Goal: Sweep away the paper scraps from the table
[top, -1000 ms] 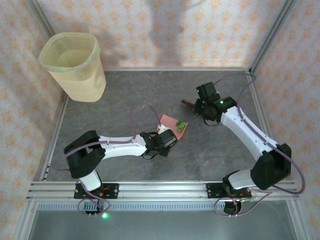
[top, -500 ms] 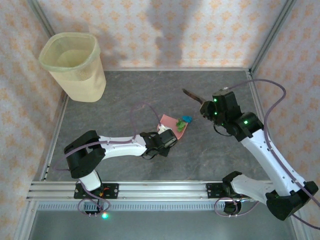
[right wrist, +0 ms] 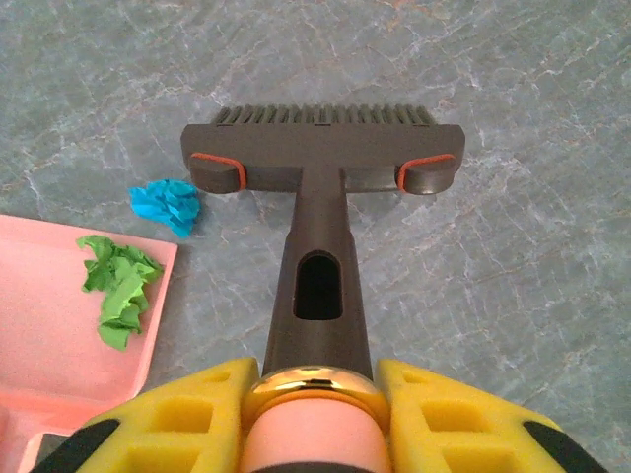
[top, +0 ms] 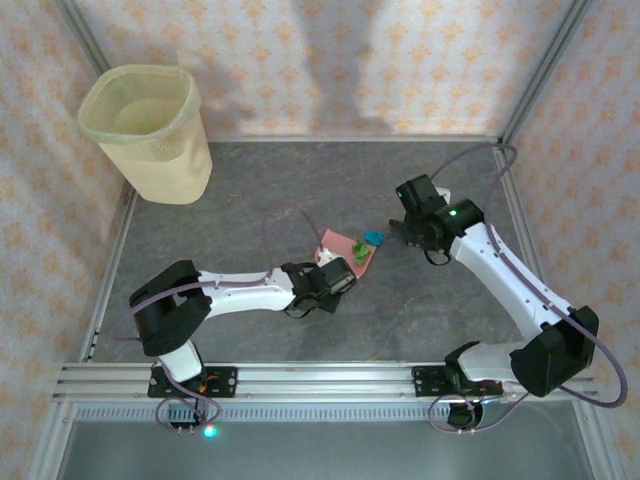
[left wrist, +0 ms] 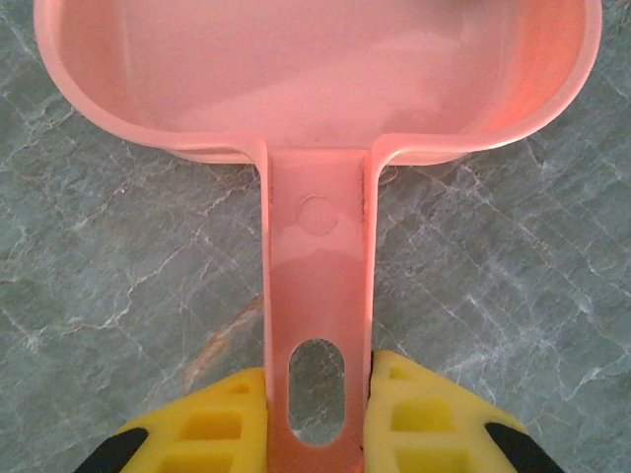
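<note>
The left gripper (left wrist: 317, 419) clamps the pink plastic dustpan (left wrist: 315, 59); the right gripper (right wrist: 311, 409) clamps a dark grey brush (right wrist: 320, 168) beside a crumpled teal paper scrap (right wrist: 166, 205), near the middle.

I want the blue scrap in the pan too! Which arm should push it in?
Right, probably. The right hand holds the brush, close beside the blue scrap at the pan's edge. The left hand is busy gripping the pan's handle.
</note>
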